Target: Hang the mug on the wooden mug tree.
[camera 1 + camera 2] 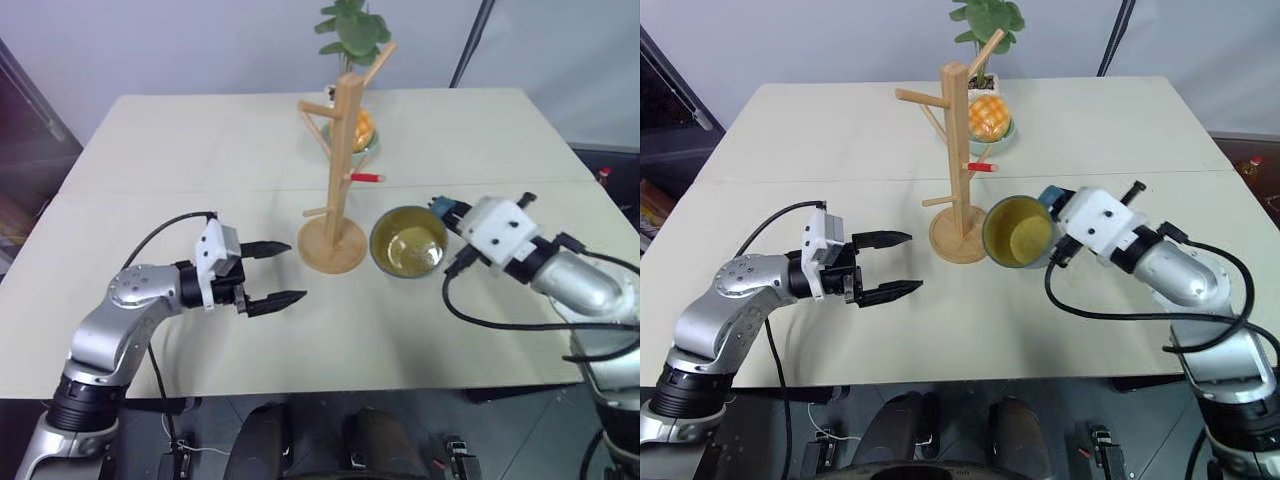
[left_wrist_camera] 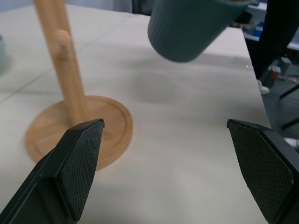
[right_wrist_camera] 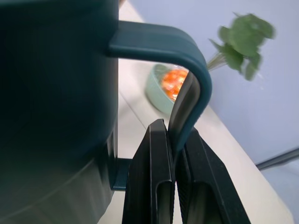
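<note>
The teal mug (image 1: 408, 241) hangs tipped above the table with its yellow inside facing me, just right of the wooden mug tree (image 1: 343, 150). My right gripper (image 3: 176, 128) is shut on the mug's blue loop handle (image 3: 187, 46). In the right eye view the mug (image 1: 1018, 231) nearly touches the tree's round base (image 1: 958, 245). My left gripper (image 1: 296, 270) stands open and level, left of the base, with nothing between its fingers. In the left wrist view the mug's underside (image 2: 191, 28) floats beyond the post (image 2: 65, 60).
Behind the tree stand a pale green bowl of orange fruit (image 1: 987, 118) and a green leafy plant (image 1: 985, 20). A small red peg sticks out from the post. A seam crosses the cream table (image 1: 200, 150), whose front edge runs below both arms.
</note>
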{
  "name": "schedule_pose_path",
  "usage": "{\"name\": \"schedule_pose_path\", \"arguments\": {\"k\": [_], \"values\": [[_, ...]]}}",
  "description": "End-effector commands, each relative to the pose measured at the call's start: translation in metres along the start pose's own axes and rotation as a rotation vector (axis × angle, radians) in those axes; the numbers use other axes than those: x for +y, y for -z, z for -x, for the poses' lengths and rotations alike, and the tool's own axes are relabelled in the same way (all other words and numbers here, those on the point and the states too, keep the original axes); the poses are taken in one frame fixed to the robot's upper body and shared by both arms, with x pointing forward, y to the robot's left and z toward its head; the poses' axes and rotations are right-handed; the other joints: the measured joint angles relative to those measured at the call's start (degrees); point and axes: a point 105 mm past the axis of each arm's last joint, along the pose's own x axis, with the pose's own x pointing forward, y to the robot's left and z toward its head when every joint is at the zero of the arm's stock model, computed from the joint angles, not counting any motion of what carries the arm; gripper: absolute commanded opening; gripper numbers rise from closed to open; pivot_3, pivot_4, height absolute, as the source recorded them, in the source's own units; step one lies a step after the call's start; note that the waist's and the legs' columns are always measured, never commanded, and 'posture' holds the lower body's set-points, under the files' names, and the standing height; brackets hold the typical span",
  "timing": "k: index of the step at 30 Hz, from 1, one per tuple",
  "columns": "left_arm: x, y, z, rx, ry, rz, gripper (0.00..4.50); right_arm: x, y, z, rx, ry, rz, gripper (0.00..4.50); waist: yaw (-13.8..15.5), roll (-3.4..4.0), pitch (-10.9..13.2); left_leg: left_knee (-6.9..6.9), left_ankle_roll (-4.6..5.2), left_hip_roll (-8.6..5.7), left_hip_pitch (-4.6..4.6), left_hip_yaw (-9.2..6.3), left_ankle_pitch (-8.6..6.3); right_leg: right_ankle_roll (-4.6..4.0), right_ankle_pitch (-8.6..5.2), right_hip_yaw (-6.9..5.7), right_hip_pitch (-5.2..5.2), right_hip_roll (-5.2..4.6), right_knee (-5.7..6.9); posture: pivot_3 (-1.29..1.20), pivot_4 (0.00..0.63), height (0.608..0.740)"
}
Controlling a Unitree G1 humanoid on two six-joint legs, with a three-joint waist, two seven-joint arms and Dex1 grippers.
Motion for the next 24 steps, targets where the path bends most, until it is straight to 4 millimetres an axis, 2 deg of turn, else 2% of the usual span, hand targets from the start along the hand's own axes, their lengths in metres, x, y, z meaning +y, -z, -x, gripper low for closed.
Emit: {"name": "schedule_pose_path", "arguments": {"k": [1, 13, 24], "values": [[0.007, -0.016, 0.007, -0.047, -0.043, -0.020, 4.50, -0.013, -0.016, -0.011, -0.024, 0.016, 0.054, 0.05, -0.33, 0.01, 0.00, -0.01, 0.00, 0.00, 0.00, 0.01, 0.00, 0.00, 0.00, 0.00, -0.01, -0.01, 0.00, 0.00, 0.150, 0.740], [0.010, -0.015, 0.018, -0.051, -0.110, -0.022, 4.50, -0.023, -0.041, -0.043, -0.083, -0.053, 0.142, 0.05, -0.61, 0.00, 0.01, 0.03, 0.00, 0.01, 0.03, 0.03, 0.01, -0.01, 0.02, 0.00, -0.02, -0.03, 0.06, 0.00, 0.150, 0.740], [0.011, -0.014, 0.021, -0.056, -0.125, -0.024, 4.50, -0.022, -0.055, -0.060, -0.110, -0.072, 0.191, 0.05, -0.62, 0.00, 0.01, 0.03, 0.00, 0.02, 0.03, 0.03, 0.01, -0.02, 0.02, -0.01, -0.03, -0.04, 0.09, 0.00, 0.150, 0.740]]}}
